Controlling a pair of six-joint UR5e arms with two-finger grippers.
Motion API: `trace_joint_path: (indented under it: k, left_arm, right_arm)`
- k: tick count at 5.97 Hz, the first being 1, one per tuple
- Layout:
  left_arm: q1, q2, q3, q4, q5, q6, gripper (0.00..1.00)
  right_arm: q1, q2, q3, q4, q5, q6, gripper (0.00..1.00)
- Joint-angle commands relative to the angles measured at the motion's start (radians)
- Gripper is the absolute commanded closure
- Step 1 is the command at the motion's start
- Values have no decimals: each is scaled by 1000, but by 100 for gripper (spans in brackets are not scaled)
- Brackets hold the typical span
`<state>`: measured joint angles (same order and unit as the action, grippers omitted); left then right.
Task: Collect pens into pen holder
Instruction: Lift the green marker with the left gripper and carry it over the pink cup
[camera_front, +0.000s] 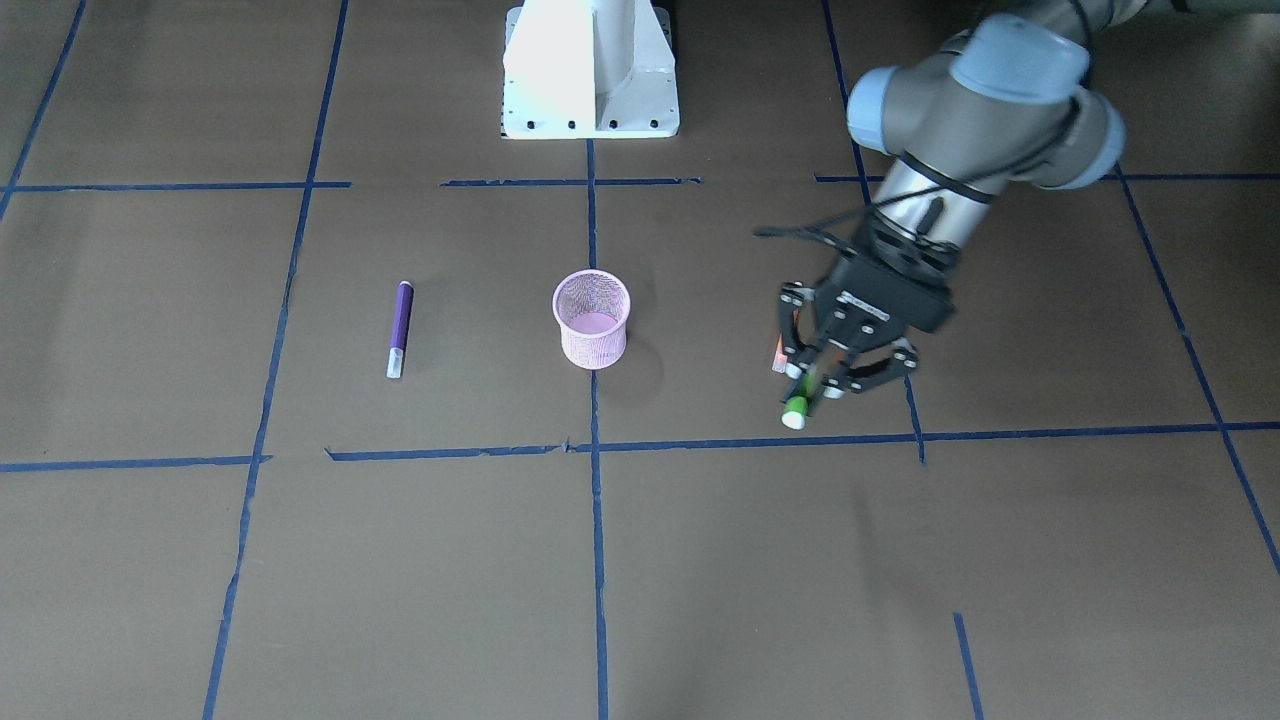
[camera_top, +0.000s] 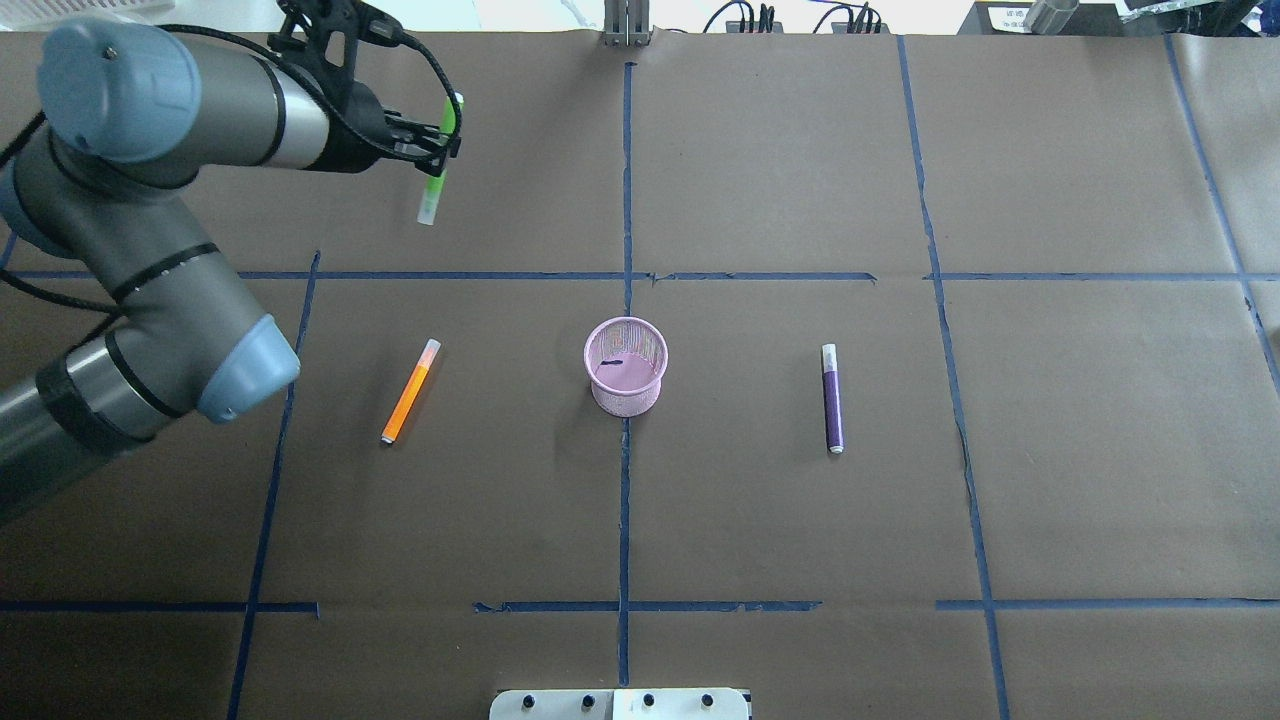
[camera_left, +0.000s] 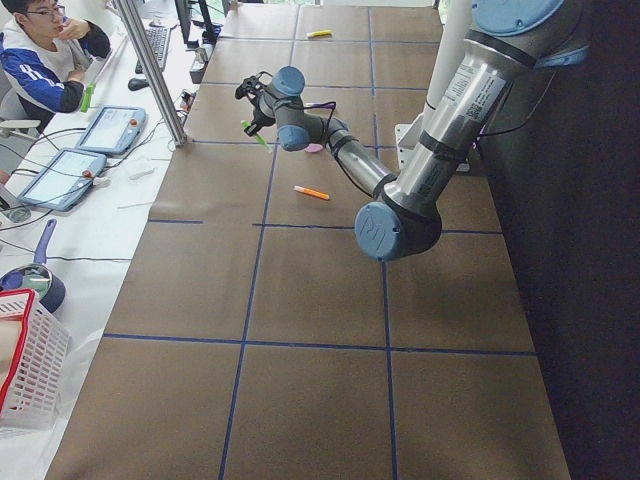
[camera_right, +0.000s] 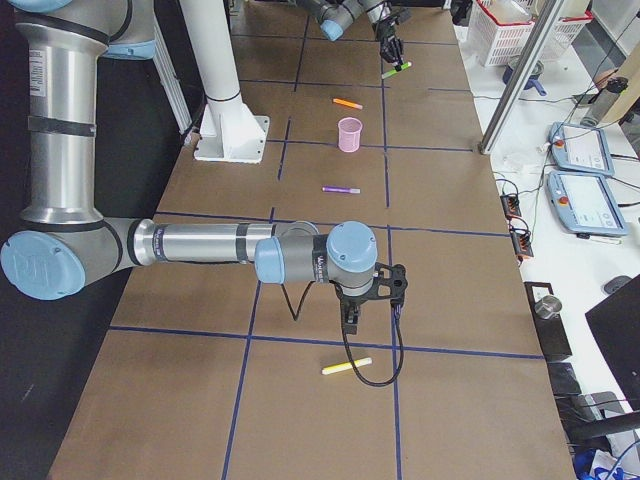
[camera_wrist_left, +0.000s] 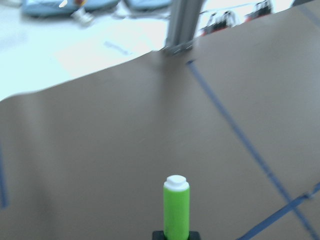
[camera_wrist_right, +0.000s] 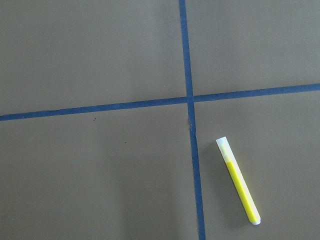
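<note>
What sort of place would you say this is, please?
Most likely a robotics lab workspace: a paper-covered table gridded with blue tape, teach pendants on a side bench, and a person seated nearby.

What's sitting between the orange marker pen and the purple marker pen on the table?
The round pink wire-mesh pen holder stands between them, clearest in the overhead view.

Wire-mesh pen holder (camera_top: 625, 396), matt paper (camera_top: 800, 150)
</note>
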<state>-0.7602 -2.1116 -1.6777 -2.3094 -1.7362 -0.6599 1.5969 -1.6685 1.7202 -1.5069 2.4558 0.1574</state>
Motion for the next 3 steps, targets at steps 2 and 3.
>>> trace_joint_path:
  k: [2,3]
  left_arm:
    - [209,-7,-5,-324,318,-4,100]
    - [241,-7,53,-411,399,-3,100]
  right_arm:
    - [0,6,-2,1,8,-1,0]
    - [0,9,-2,-1,8,2,0]
